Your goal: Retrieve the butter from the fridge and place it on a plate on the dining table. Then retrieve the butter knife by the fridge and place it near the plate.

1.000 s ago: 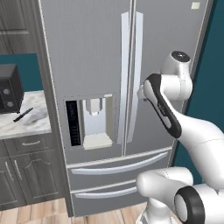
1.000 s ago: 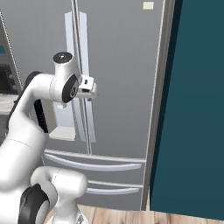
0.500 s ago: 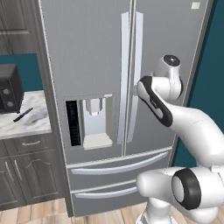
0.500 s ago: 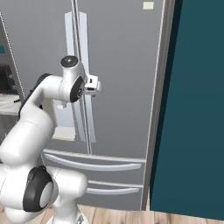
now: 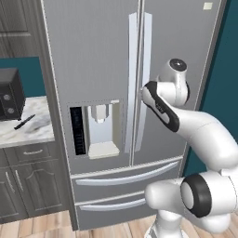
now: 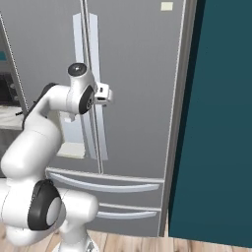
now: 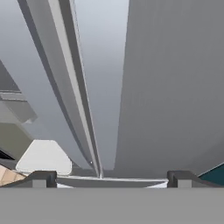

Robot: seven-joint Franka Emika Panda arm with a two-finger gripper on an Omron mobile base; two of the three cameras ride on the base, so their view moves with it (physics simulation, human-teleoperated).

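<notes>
Butter isn't out yet; judging by the task it sits inside the fridge [image 5: 107,69], and both doors are shut, so it's hidden. Fridge is tall grey steel, with two long vertical handles at the centre seam, a water dispenser [image 5: 100,128] in the left door and two drawers below. Counter [image 5: 25,128] to the left of the fridge has a marbled top and a dark appliance at the far edge. White arm reaches up to the seam area at about mid-door height. Pincer [image 7: 109,177] is spread wide, nothing between its tips, pointed at the door face right by the handles [image 7: 76,100]; whether it touches is unclear. Knife [image 5: 24,122], thin and black, lies on that counter, untouched. Progress: basically nothing done. Left: open the door, grab the butter, carry it to the plate on the dining table, then fetch the knife.
</notes>
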